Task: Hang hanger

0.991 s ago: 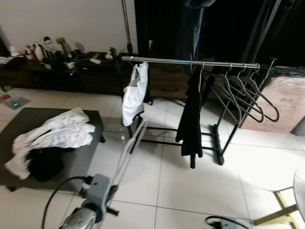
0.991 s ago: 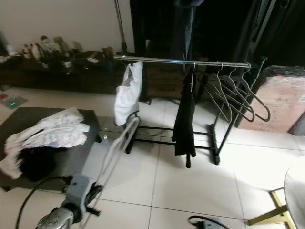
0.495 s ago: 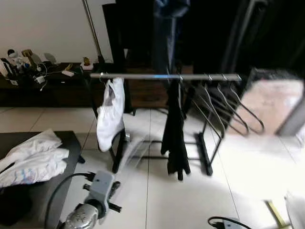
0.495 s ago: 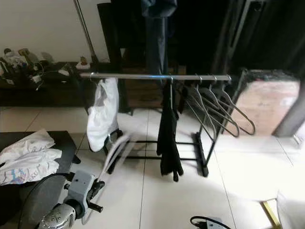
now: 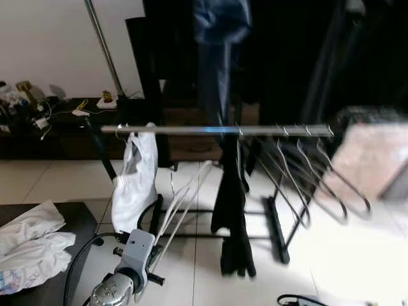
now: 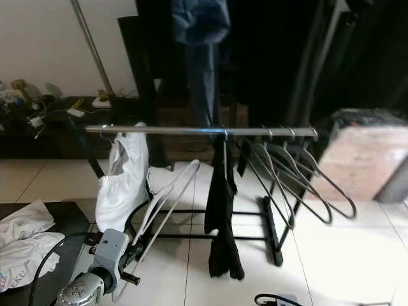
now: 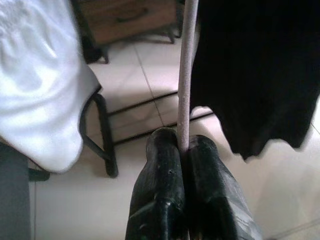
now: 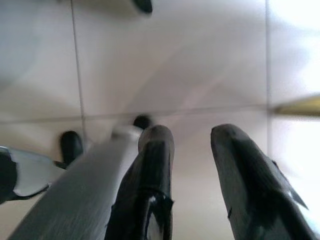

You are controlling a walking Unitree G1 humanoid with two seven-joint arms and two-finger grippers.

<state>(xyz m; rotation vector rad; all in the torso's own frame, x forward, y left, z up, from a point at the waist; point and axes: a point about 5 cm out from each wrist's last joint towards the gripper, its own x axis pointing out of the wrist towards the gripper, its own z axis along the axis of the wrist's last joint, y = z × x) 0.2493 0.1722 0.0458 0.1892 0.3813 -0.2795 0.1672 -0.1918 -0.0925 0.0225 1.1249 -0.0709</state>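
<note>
Presently, a white hanger (image 6: 167, 197) is clamped in the left gripper (image 7: 181, 150), angled up toward the rail (image 6: 191, 130) for hooking; right gripper (image 8: 192, 137) fingers are held apart, idle.

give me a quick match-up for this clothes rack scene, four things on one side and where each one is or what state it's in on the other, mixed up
1. white hanger
2. white garment
3. black garment
4. empty hangers

a. near the rail's middle
b. clamped in the left gripper
c. bunched at the rail's right end
d. hanging at the rail's left end

Pairs: 1-b, 2-d, 3-a, 4-c
</note>
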